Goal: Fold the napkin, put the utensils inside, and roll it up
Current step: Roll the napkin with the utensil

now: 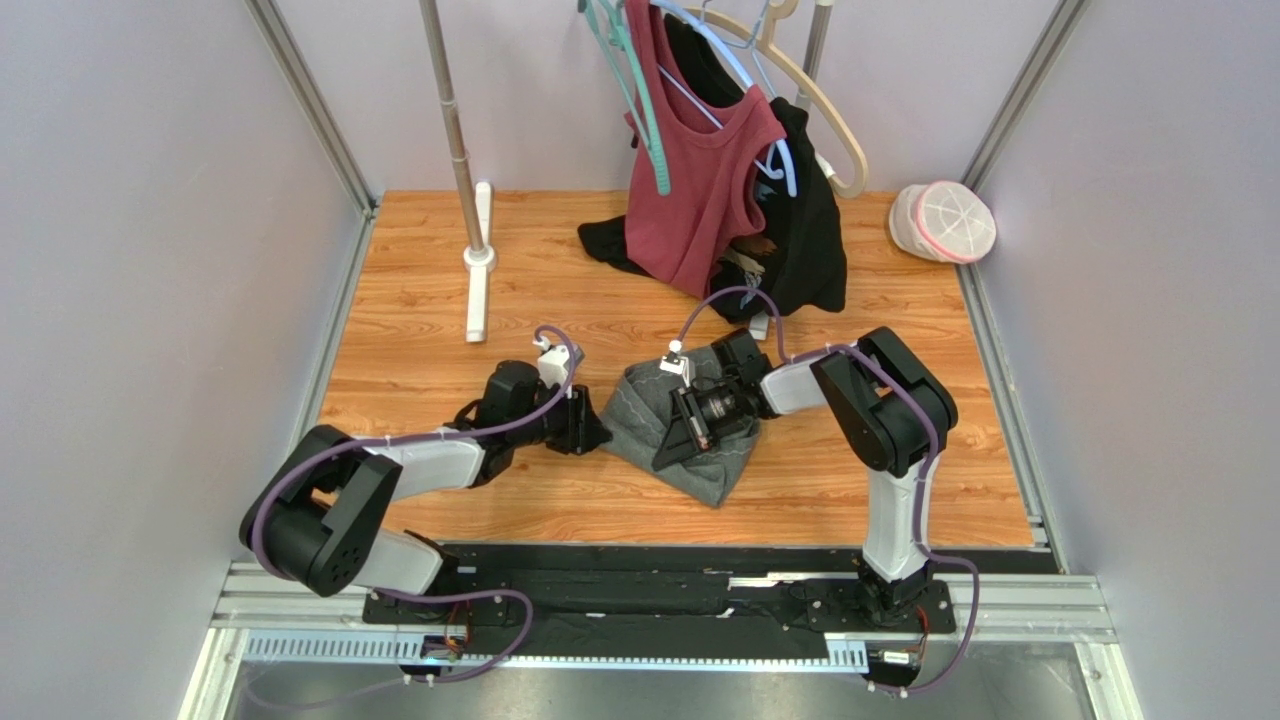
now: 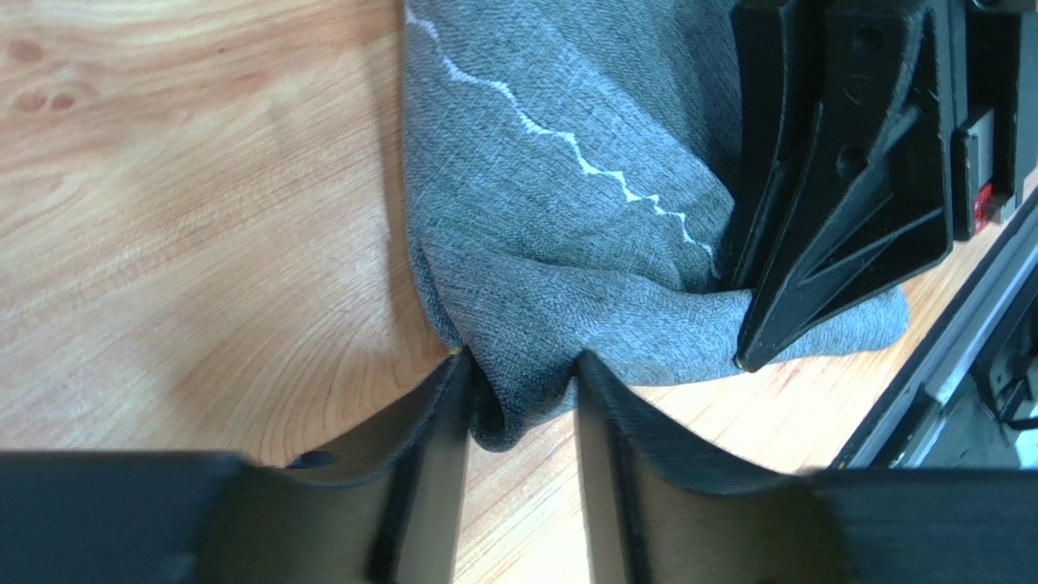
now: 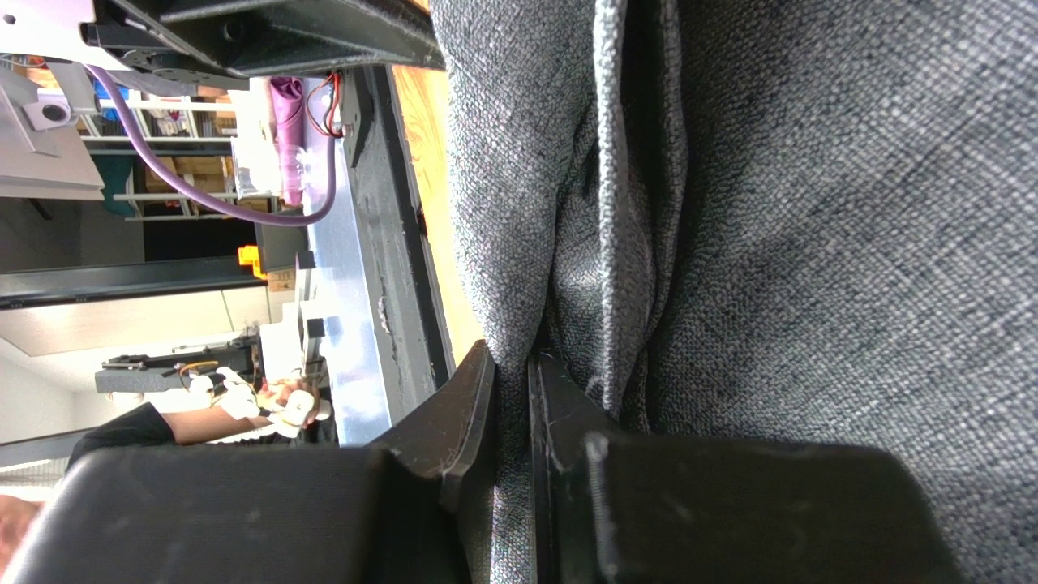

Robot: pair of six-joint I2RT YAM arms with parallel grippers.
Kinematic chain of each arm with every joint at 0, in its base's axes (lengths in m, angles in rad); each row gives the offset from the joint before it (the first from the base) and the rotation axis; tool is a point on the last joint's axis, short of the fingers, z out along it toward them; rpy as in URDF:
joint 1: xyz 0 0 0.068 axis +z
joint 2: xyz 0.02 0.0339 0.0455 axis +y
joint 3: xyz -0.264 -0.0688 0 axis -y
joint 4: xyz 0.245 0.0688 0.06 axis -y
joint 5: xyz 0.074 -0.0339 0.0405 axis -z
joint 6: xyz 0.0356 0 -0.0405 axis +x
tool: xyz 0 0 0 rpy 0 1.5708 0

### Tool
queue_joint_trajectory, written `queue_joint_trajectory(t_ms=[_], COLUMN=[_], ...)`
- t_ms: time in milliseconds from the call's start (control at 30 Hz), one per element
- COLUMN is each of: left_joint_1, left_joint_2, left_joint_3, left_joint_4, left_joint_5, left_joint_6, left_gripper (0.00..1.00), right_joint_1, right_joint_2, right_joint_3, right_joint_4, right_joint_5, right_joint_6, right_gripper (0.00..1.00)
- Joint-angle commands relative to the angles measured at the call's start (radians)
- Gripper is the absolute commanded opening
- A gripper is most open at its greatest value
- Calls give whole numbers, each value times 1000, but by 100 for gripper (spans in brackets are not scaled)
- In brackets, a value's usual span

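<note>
From above, the napkin [image 1: 714, 473] lies bunched on the wooden counter [image 1: 421, 315] between the two arms. It is doubled over into a rough wedge, not a flat square. The left end effector [image 1: 594, 428] meets its left edge and the right end effector [image 1: 691, 435] sits on top of it. No spoon shows, so I cannot tell whether it is under the cloth or simply out of sight. At the back, a maroon tank top [image 1: 699, 195] and a black garment [image 1: 812, 248] hang from hangers and trail onto the wood. A clothes-rack pole [image 1: 451, 120] stands to their left, and a pink-and-white cap [image 1: 944, 221] sits in the far right corner. Pale walls and aluminium framing enclose the cell.

At the left wrist, the left end effector [image 2: 524, 383] is closing on a bunched corner of the napkin [image 2: 573, 219]. Pale zigzag stitching [image 2: 548, 134] crosses the top layer. The right end effector [image 2: 841, 207] bears on the cloth just beyond.

At the right wrist, the right end effector [image 3: 512, 377] pinches a narrow fold of napkin [image 3: 829, 243], its fingers almost together.

Folding looks under way but untidy. Placing the spoon and rolling the napkin appear to remain.
</note>
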Motion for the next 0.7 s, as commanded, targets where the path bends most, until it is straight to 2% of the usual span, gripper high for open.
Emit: queue_joint_trajectory(t_ms=[0, 33, 67, 133, 167, 233, 267, 467, 667], left_joint_1=[-4, -4, -4, -4, -4, -4, -4, -4, -4], left_joint_2=[11, 13, 21, 28, 36, 41, 42, 51, 97], left_joint_3=[40, 42, 45, 60, 65, 79, 85, 143, 227], left_joint_4=[49, 47, 43, 18, 9, -21, -34, -163, -293], left_joint_5=[15, 18, 26, 42, 49, 58, 58, 50, 59], left_joint_6=[5, 8, 11, 19, 22, 27, 30, 40, 47], left_gripper=[37, 26, 21, 9, 6, 0, 0, 0, 0], right_joint_1=[-18, -17, -15, -14, -14, -7, -6, 17, 81], right_joint_2=[19, 13, 1, -18, -28, -67, -82, -222, -386], right_joint_3=[10, 13, 15, 21, 23, 26, 29, 41, 21], right_joint_4=[-74, -80, -89, -117, -126, -148, -157, -240, -278], right_joint_5=[175, 179, 192, 201, 219, 231, 260, 424, 653], right_joint_6=[-25, -28, -28, -35, -35, -38, -38, -47, -105], right_gripper=[3, 6, 12, 18, 27, 32, 38, 50, 54])
